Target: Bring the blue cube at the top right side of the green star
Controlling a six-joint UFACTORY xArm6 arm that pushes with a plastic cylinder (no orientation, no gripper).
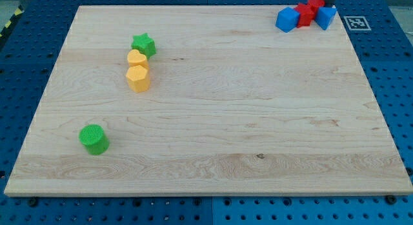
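The blue cube (287,19) sits at the view's top right corner of the wooden board (219,122), in a tight cluster with a red block (306,14), a second red block (315,3) and another blue block (326,17). The green star (144,44) lies far off at the view's upper left. My tip (328,6) shows only as a dark stub at the view's top edge, just above the right-hand blue block and right of the upper red block. It is a short way to the right of the blue cube, with the red blocks between.
A yellow heart (136,58) touches the green star's lower left, and a yellow hexagon (138,77) sits right below the heart. A green cylinder (94,138) stands at the lower left. A black-and-white marker tag (357,22) lies off the board's top right edge.
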